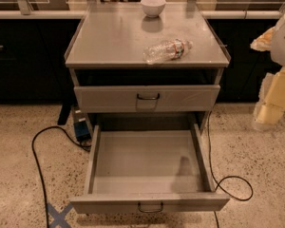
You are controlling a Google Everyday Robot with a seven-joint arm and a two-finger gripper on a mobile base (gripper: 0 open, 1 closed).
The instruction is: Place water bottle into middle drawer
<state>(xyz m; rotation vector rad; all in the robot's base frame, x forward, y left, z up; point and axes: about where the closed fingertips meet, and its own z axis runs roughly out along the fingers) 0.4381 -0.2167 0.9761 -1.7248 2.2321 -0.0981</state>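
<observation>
The water bottle (pixel 167 50), clear and crinkled with a red-and-white label, lies on its side near the front right of the grey cabinet top (pixel 114 37). The middle drawer (pixel 142 163) is pulled wide open below, and its inside is bare. Its plain front (pixel 150 203) carries a small dark wire handle. My gripper (pixel 271 103) shows as pale cream parts at the right edge of the camera view. It hangs beside the cabinet, to the right of the bottle and higher than it, and holds nothing that I can see.
A white bowl (pixel 153 6) stands at the back of the cabinet top. The drawer above (pixel 147 99), with a pale square patch, is closed. Black cables (pixel 38 141) loop on the speckled floor on both sides. A blue tape cross (pixel 57 216) marks the floor front left.
</observation>
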